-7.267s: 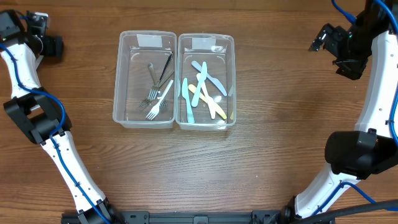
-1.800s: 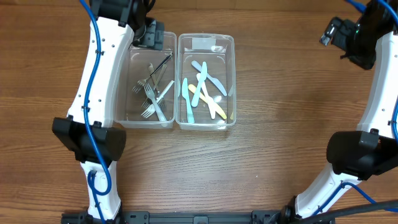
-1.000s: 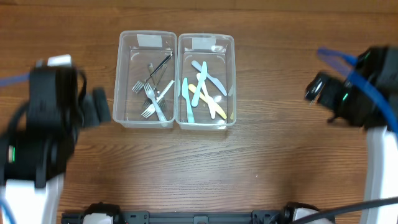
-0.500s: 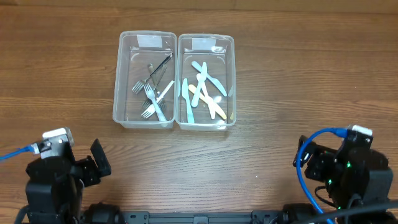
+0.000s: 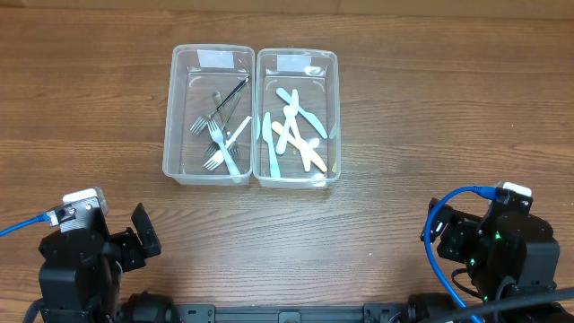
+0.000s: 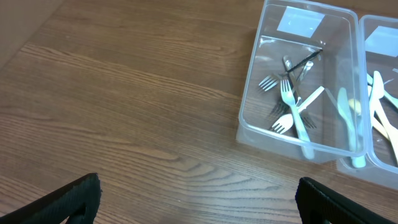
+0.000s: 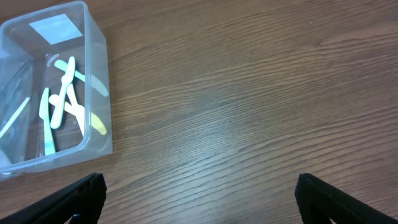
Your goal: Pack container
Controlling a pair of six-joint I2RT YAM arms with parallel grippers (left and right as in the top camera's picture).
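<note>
Now I see the left gripper [image 6: 202, 202] and right gripper [image 7: 202, 198] pulled back from the bins [image 5: 212, 48], arms folded low, both spread wide, empty.

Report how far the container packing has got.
Done, by the look of it: forks lie in the left bin, plastic knives in the right bin, and no cutlery shows loose on the table. In hand: nothing; the left gripper and right gripper are open and empty, away from the bins. Left: probably nothing, no lids in view.
</note>
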